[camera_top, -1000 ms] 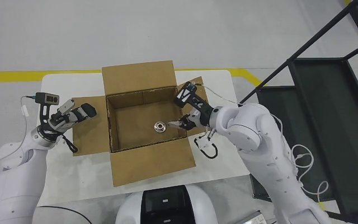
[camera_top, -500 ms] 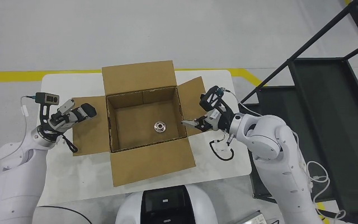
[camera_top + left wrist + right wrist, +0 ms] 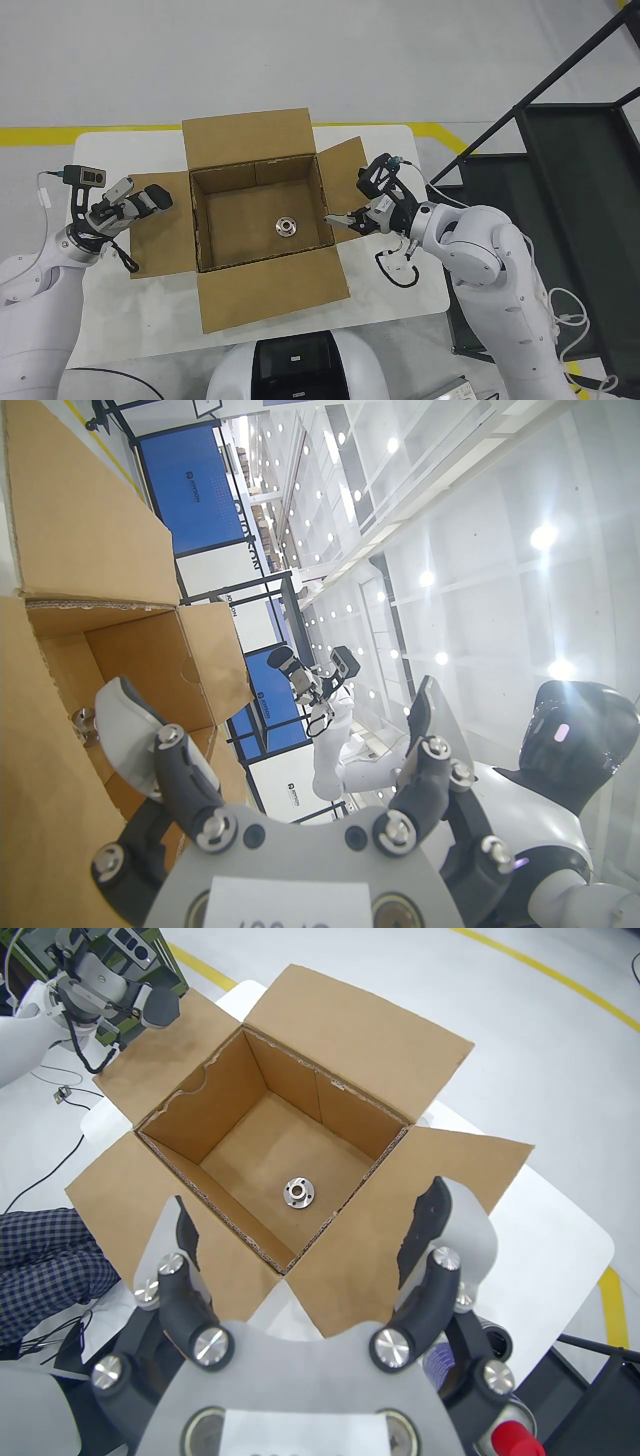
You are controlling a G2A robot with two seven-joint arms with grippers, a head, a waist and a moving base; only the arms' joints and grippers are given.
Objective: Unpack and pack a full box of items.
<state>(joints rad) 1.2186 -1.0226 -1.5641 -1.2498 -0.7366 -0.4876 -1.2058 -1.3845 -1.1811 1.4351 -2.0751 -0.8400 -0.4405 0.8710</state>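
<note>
My left gripper point(image 3: 158, 198) hangs over the box's left flap point(image 3: 160, 235), fingers apart and holding nothing, so nothing steadies the box point(image 3: 250, 135) on that side. With so little in it, I judge it light enough to slide on the table point(image 3: 395, 150) if anything bumps it.

The one item I can see inside is a small metal flange point(image 3: 299, 1193), lying flat on the box floor, a little toward the right wall. It sits low and looks smooth, so I expect my fingertips could skate off its rim or push it along the cardboard instead of closing on it.

My right gripper point(image 3: 335, 219) is open and empty, poised at the right rim above the right flap point(image 3: 345, 165). Going down from here, the wrist could catch that wall or flap, tilting or dragging the box and moving the flange out from under me.
</note>
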